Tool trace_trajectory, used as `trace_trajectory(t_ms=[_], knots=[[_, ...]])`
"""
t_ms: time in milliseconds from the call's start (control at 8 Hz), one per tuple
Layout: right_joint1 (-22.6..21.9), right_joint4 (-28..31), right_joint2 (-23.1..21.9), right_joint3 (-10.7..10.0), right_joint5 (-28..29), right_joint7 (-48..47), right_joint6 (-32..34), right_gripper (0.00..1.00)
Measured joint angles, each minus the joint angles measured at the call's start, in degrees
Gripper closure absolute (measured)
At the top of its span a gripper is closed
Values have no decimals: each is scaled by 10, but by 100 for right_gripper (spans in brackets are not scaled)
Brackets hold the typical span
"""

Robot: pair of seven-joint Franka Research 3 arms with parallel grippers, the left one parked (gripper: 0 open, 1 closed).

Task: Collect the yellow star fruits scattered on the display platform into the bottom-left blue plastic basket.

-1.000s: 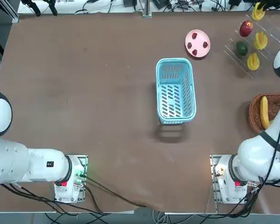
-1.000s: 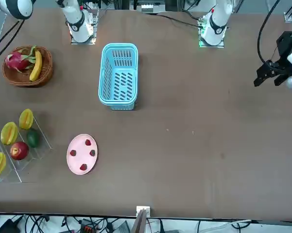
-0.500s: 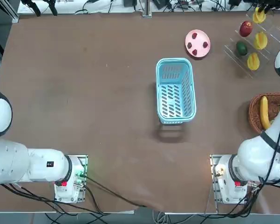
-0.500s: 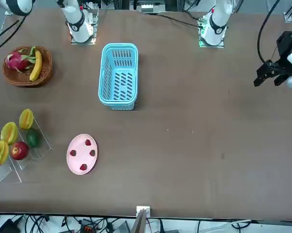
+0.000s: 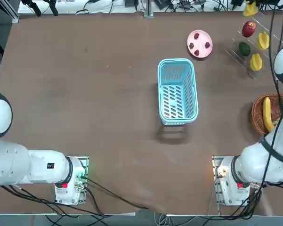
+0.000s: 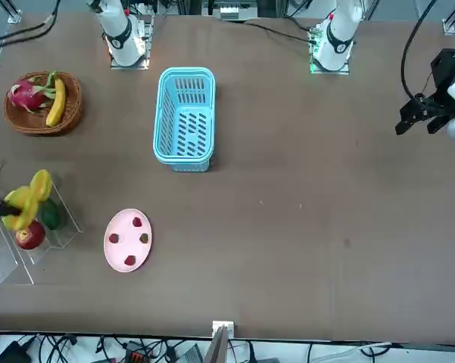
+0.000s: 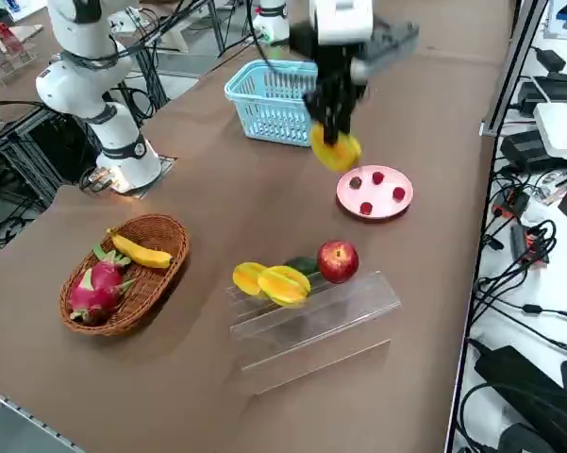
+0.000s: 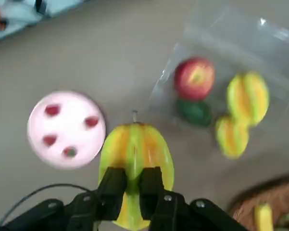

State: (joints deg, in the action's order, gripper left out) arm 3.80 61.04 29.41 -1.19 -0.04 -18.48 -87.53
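The brown table (image 5: 84, 94) fills most of the room. Black cables (image 7: 509, 283) trail along its edge over a pale floor, beside a white box (image 7: 558, 127). More cables (image 6: 136, 349) bunch at another edge, and a metal frame (image 7: 28, 142) stands near one corner.

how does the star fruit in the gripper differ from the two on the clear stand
The held star fruit hangs in the air, pinched by the right gripper; the two star fruits on the display platform rest side by side. The held one is over the bare table near the pink plate; the resting pair sits beside a green fruit and a red apple. All are yellow and ridged.
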Motion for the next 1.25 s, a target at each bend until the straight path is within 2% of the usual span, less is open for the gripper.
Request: trace_trajectory(t_ms=[125, 375, 625, 750, 1000, 1250], knots=[[-31, 56, -42, 1, 0, -47, 6, 78], [-96, 214, -150, 6, 4, -147, -19, 78], [-208, 344, -229, 12, 5, -294, -55, 78], [-265, 382, -243, 14, 4, -360, -73, 78], [-348, 449, -245, 15, 4, -469, -148, 78], [-391, 509, -242, 14, 6, -511, -208, 79]])
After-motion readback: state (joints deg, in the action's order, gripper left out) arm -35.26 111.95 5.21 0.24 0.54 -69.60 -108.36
